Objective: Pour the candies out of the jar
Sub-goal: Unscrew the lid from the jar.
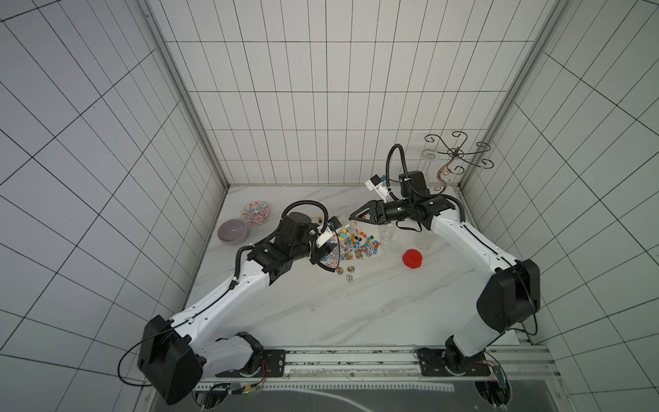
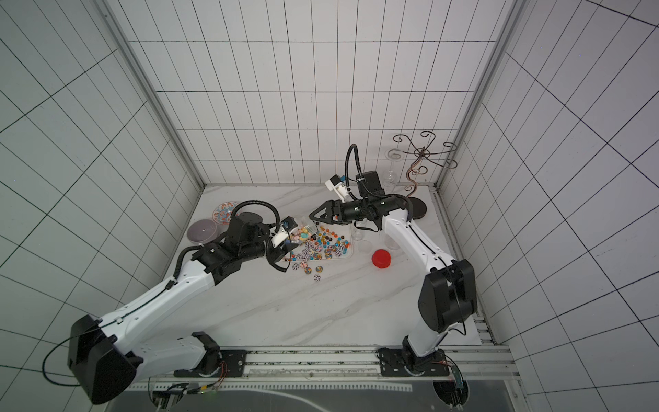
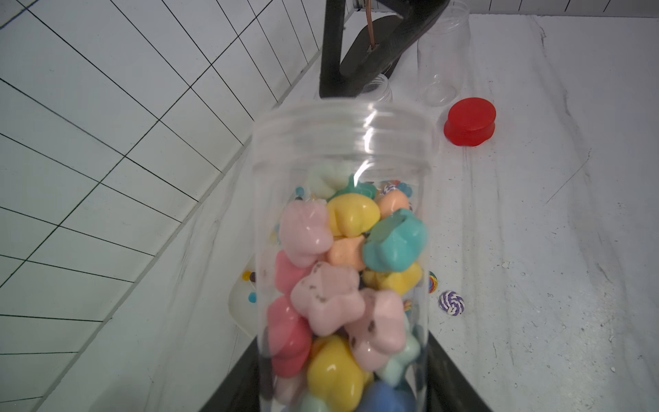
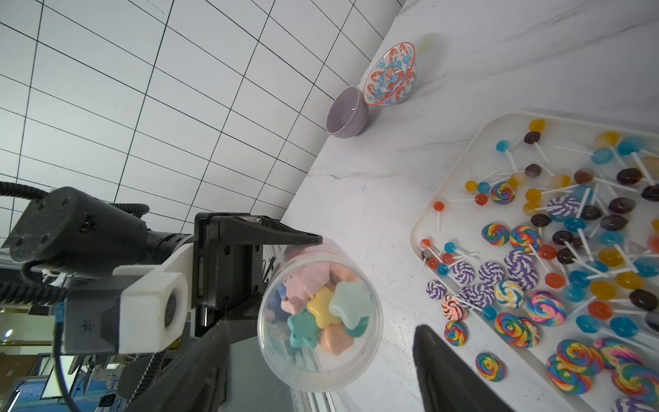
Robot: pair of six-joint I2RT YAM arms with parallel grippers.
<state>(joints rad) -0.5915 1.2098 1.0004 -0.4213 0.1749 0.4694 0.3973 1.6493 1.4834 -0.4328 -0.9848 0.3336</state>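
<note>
While the marble table [image 1: 321, 303] lies under it all, the white tray [image 4: 445, 199] sits on it. The left gripper [image 1: 327, 249] squeezes the clear jar [image 3: 342, 142] by its bottom end, a finger on each side, tipped over one end of the tray. The right gripper [image 1: 358, 216] hangs by the jar's mouth, fingers spread wide, holding nothing. The red lid [image 1: 412, 258] lies apart. Pastel candies [image 3: 342, 278] sit inside the jar, past the left fingers [image 3: 450, 378]. Lollipops [image 4: 570, 228] fill the tray, and some swirl sweets [image 1: 350, 277] lie beside it
</note>
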